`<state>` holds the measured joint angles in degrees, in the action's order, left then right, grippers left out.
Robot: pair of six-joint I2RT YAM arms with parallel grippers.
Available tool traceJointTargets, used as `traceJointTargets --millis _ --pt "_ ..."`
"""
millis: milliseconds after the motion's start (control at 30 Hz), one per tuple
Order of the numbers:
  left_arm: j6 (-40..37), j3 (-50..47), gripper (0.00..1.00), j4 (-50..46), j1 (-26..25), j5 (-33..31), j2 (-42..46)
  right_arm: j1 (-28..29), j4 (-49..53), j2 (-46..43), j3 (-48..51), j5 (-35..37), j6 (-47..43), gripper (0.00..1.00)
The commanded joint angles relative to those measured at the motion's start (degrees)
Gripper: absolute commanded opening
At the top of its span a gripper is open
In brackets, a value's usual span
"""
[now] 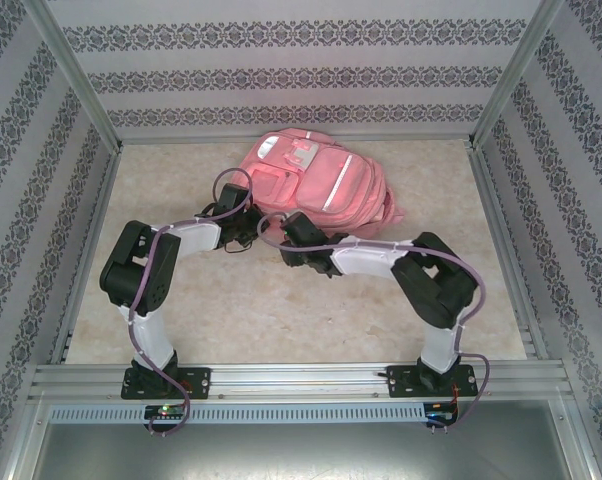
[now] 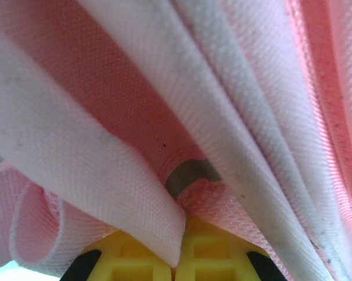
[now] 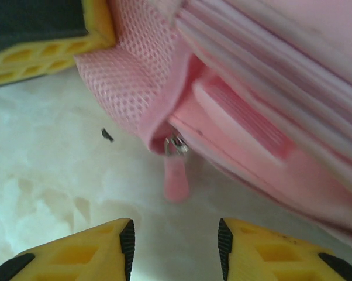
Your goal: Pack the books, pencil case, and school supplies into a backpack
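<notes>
Left wrist view: the left gripper (image 2: 176, 266) is pressed together on a fold of the pink backpack (image 2: 164, 88). The cloth is pinched between its yellow fingers (image 2: 129, 260), and pleats of pink fabric fan out above them.

Right wrist view: the right gripper (image 3: 175, 246) is spread, with nothing between its black-padded tips. It hovers over the pale marbled table (image 3: 47, 175), just short of the backpack's lower edge. A pink zipper pull (image 3: 176, 178) hangs there from a metal slider, beside a patch of pink mesh. At the upper left, one yellow finger of the left gripper lies against that mesh.

Top view: the backpack lies flat on the far middle of the table. Both arms bend inward, and their grippers are close together at its near-left edge.
</notes>
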<state>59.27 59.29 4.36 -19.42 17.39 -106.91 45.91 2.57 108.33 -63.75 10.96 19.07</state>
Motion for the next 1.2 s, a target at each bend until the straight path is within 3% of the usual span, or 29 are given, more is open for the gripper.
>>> traceJointTargets --millis 0,67,267,300,400,433,833,1167 --pt "0.9 1.2 0.00 -1.4 -1.1 -0.5 -2.2 0.1 1.2 4.7 -3.8 3.0 -0.9 0.47" --pt "0.8 1.2 0.00 -1.5 -1.1 -0.6 -1.9 0.1 1.8 6.7 -5.4 3.9 -0.8 0.52" --pt "0.9 1.4 0.00 -1.8 -1.2 -0.5 -1.6 -0.3 3.6 11.2 -9.0 5.1 -0.2 0.49" --pt "0.9 1.4 0.00 -1.8 -1.3 -0.5 -1.5 -0.4 3.6 11.7 -9.3 5.1 -0.1 0.43" --pt "0.7 1.5 0.00 -2.4 -1.3 -0.8 -1.2 -0.8 4.4 12.0 -9.8 5.5 0.9 0.05" --pt "0.6 1.4 0.00 -2.7 -1.3 -0.9 -0.9 -1.0 4.5 11.6 -9.4 5.6 1.3 0.00" --pt "-2.4 1.2 0.00 -8.0 0.4 -5.4 2.7 -6.4 3.0 -4.3 6.7 6.6 6.5 0.00" --pt "-8.0 -2.6 0.00 -14.6 12.4 -6.9 9.4 -11.6 3.6 -19.7 20.5 7.8 7.1 0.00"
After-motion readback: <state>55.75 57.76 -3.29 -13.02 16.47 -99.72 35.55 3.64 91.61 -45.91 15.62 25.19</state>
